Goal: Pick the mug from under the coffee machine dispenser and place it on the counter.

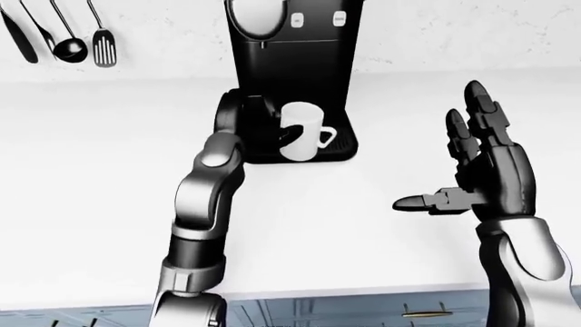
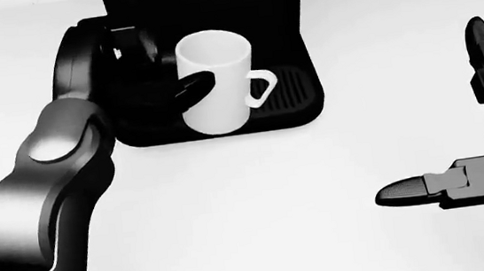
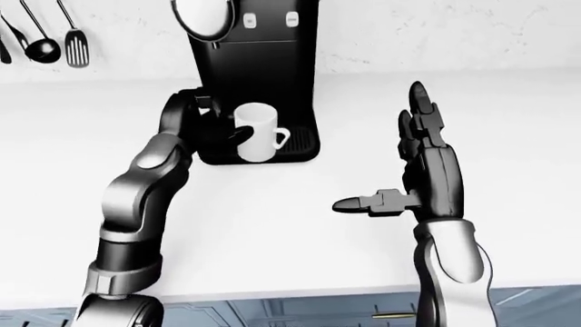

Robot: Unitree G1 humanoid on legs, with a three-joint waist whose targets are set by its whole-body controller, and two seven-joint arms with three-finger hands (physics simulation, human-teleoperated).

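The white mug [image 2: 215,85] has its handle pointing right and stands upright, over the middle of the near edge of the black drip tray [image 2: 296,100] of the coffee machine [image 1: 292,65]. My left hand [image 2: 179,78] reaches in from the left, and its fingers [image 2: 195,84] close round the mug's side. I cannot tell whether the mug's base touches the tray or hangs just above it. At the right of the view my right hand [image 2: 452,98] stands upright and open over the white counter [image 1: 345,252], thumb pointing left, holding nothing.
Several dark utensils [image 1: 56,37] hang on the wall at the top left of the left-eye view. The counter's near edge [image 1: 363,293] runs along the bottom of that view, with blue cabinet fronts below.
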